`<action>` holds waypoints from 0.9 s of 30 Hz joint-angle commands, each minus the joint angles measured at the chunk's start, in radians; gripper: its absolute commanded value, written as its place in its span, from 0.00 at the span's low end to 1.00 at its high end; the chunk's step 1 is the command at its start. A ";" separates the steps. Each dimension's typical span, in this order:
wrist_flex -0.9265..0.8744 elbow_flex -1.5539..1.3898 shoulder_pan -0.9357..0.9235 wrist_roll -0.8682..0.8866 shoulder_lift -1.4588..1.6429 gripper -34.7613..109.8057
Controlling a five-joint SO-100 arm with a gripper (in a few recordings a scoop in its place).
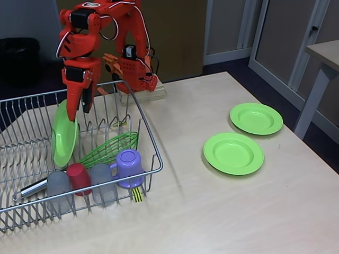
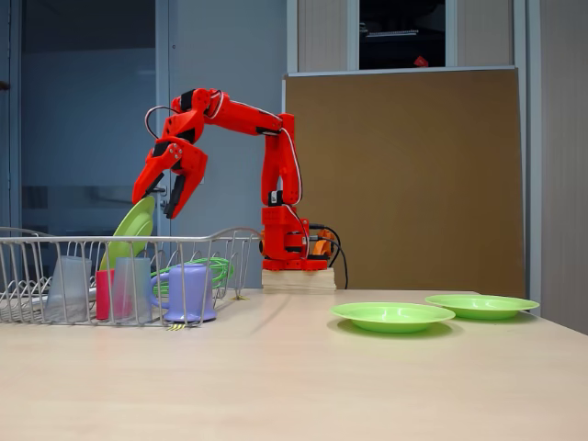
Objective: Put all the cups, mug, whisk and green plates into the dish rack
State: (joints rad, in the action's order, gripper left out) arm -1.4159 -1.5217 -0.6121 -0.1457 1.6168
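Closest to the camera in the first fixed view is the dish rack [image 1: 151, 172], with its little yellow-black striped tag [image 1: 137, 194] on the front edge; I can't make out any writing on it. Lined up along the rack's front are a grey cup [image 1: 58, 189], the red cup [image 1: 79, 177], another grey cup [image 1: 103, 183] and the purple mug [image 1: 129, 167], all upside down. The whisk [image 1: 108, 150] lies behind them with its green loops toward the mug. My fingers [image 1: 78, 103] hang over the back left of the rack, spread a bit, with the top rim of a green plate [image 1: 64, 136] right at their tips. That plate stands on edge between the dividers. Can't tell if I'm actually touching it. Two more green plates sit flat on the desk [image 1: 212, 211] off to the right, one nearer [image 1: 233, 153] and one further back [image 1: 256, 118], well away from the rack.

Other fixed view, side-on: same rack [image 2: 55, 243] at the left, cups [image 2: 69, 287] and mug [image 2: 187, 292] showing through the wires. My fingers [image 2: 161, 196] point down, parted, just above the tilted plate [image 2: 133, 227]. Both loose plates [image 2: 392, 315] [image 2: 481, 304] lie on the desk at the right.
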 commanded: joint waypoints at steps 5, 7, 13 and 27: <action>0.015 -0.011 -0.026 -0.005 0.015 0.36; 0.015 -0.011 -0.048 -0.011 0.000 0.36; 0.023 0.006 -0.114 -0.052 -0.055 0.34; 0.018 0.187 -0.268 -0.198 -0.299 0.29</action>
State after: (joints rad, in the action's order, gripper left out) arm -1.3806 -1.3652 -0.8560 -0.2853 1.3453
